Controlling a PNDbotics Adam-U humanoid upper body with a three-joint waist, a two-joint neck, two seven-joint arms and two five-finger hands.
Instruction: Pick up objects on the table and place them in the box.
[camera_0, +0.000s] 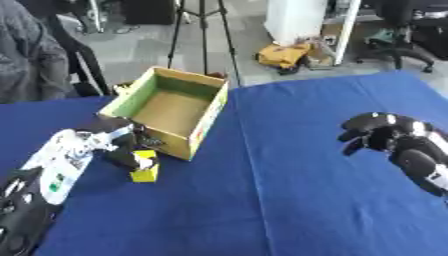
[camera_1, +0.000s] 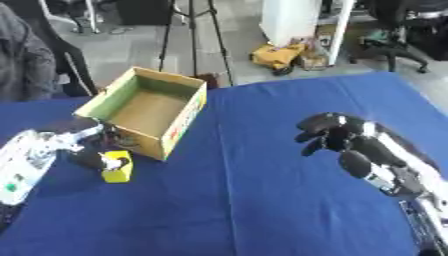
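An open cardboard box (camera_0: 171, 111) stands on the blue table at the left, empty inside as far as I see. Just in front of its near corner sits a small yellow block (camera_0: 145, 171). My left hand (camera_0: 125, 156) comes in from the lower left and its dark fingers curl over the top of the yellow block, which rests on the cloth. My right hand (camera_1: 331, 135) hovers over the right half of the table with curled fingers and holds nothing.
The blue tablecloth (camera_0: 289, 190) covers the whole work area. Beyond the far edge are a tripod (camera_0: 203, 35), a yellow bag (camera_0: 284, 54) on the floor, an office chair (camera_0: 398, 30), and a person in grey (camera_0: 31, 55) at the far left.
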